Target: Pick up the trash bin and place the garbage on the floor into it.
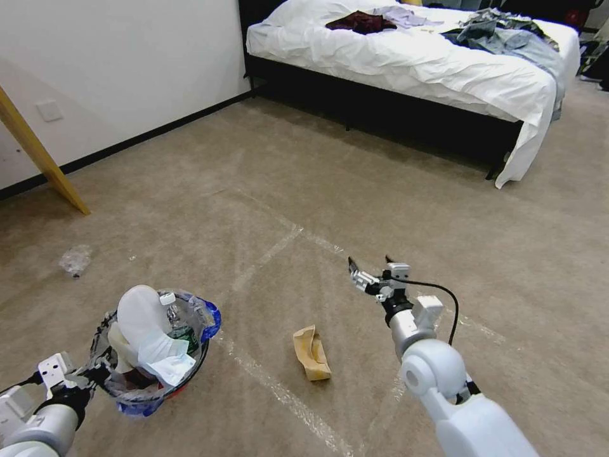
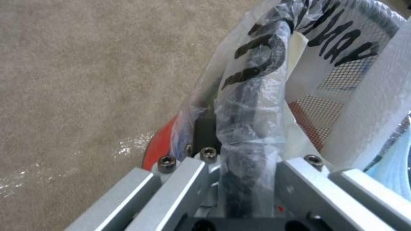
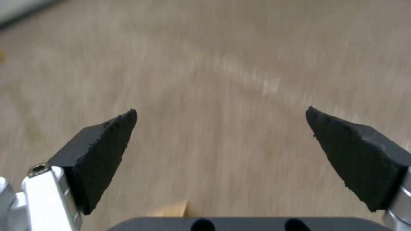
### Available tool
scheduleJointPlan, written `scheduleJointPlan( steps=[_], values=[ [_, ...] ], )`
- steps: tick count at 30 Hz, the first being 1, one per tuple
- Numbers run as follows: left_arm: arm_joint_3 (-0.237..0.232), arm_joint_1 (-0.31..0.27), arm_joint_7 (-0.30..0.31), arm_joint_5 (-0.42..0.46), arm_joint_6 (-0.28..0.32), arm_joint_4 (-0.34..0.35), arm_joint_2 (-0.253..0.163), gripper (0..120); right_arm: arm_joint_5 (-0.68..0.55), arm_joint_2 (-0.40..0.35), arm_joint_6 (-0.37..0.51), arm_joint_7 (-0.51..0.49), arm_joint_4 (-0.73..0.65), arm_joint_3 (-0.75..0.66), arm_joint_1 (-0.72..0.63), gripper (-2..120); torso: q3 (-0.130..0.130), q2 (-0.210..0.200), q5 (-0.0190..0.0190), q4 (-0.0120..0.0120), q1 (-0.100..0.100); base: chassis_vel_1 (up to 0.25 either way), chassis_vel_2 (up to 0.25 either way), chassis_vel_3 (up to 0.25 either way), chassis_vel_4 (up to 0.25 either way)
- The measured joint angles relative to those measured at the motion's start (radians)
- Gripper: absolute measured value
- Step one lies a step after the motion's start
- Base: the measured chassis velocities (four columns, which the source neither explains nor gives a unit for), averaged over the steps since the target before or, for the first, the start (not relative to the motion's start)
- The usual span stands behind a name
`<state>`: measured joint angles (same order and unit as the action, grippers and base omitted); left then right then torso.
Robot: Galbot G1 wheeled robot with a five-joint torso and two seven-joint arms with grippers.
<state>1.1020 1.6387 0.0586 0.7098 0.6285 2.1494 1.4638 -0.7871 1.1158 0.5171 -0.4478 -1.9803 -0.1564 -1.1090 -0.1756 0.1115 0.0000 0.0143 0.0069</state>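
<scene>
The trash bin (image 1: pixel 190 376), a small red bucket lined with a clear bag, hangs at lower left. It holds a white slipper sole (image 1: pixel 138 312), a clear bottle (image 1: pixel 176 320) and a pale blue face mask. My left gripper (image 1: pixel 94 376) is shut on its bag-covered rim (image 2: pixel 250 122), and the red wall (image 2: pixel 155 150) shows beside the fingers. A brown cardboard scrap (image 1: pixel 311 353) lies on the carpet between the arms. My right gripper (image 1: pixel 370 263) is open and empty above the floor just beyond the scrap, whose tip (image 3: pixel 173 210) shows under the right gripper (image 3: pixel 219 114). A clear plastic scrap (image 1: pixel 75 260) lies farther left.
A bed (image 1: pixel 419 57) with white sheets and strewn clothes stands at the back right. A slanted wooden beam (image 1: pixel 38 152) leans by the white wall on the left. Tape lines (image 1: pixel 273 251) cross the open beige carpet.
</scene>
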Motion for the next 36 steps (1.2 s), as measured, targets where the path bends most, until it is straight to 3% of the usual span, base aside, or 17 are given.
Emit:
scheduleJointPlan(
  steps=[5, 8, 22, 36],
  values=[
    [0.0, 0.0, 0.0, -0.001, 0.0, 0.0, -0.001, 1, -0.244, 0.012, 0.193, -0.145, 0.042, 0.079, 0.065, 100, 0.0, 0.0, -0.0001, -0.0001, 0.0, 0.0, 0.0, 0.0, 0.0],
    [0.003, 0.0, 0.0, 0.0, 0.0, 0.0, -0.003, 1, -0.26, 0.027, 0.225, -0.171, 0.095, 0.136, 0.098, 100, 0.0, 0.0, 0.0, 0.0, 0.0, 0.0, 0.0, 0.0, 0.0],
    [0.004, -0.007, 0.0, 0.004, -0.007, -0.012, -0.009, 1, -0.226, 0.096, 0.228, -0.228, 0.349, 0.41, 0.235, 100, 0.0, 0.0, -0.0002, 0.0, 0.0, 0.0, 0.0, 0.0, 0.0],
    [0.006, -0.01, 0.0, 0.01, -0.013, -0.02, -0.008, 1, -0.175, 0.157, 0.222, -0.211, 0.473, 0.513, 0.307, 100, 0.0, 0.0, -0.0001, 0.0, 0.0, 0.0, 0.0, 0.0, 0.0]
  ],
)
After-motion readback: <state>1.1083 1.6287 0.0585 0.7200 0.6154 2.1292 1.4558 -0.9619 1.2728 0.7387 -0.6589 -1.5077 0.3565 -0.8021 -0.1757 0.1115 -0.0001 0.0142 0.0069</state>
